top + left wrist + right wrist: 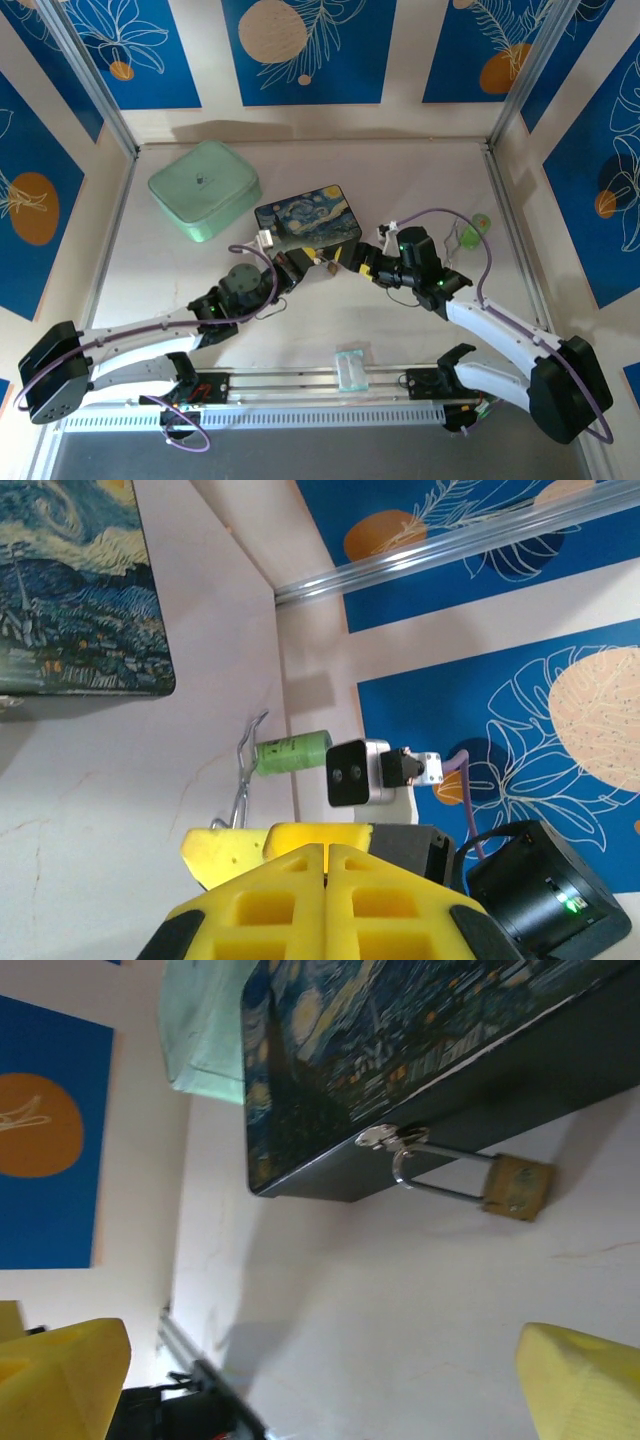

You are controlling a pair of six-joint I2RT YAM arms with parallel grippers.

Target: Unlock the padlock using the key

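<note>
The padlock (518,1186) has a brass body and lies on the table. Its silver shackle (440,1176) is hooked through the hasp of the starry-night tin (400,1030). My right gripper (320,1380) is open, its yellow fingers (60,1370) spread wide just short of the padlock, with nothing between them. My left gripper (330,855) is shut, its yellow fingertips pressed together and pointing at the right gripper's fingers (225,855). The key is in my left gripper's fingertips. In the top view both grippers meet in front of the tin (307,222), the left gripper (300,266) on one side and the right gripper (358,262) on the other.
A mint-green lidded box (205,188) stands behind the tin on the left. A green cylinder (290,752) with a bent silver wire (245,770) lies near the right wall. A clear plastic packet (350,368) rests by the rail at the near edge.
</note>
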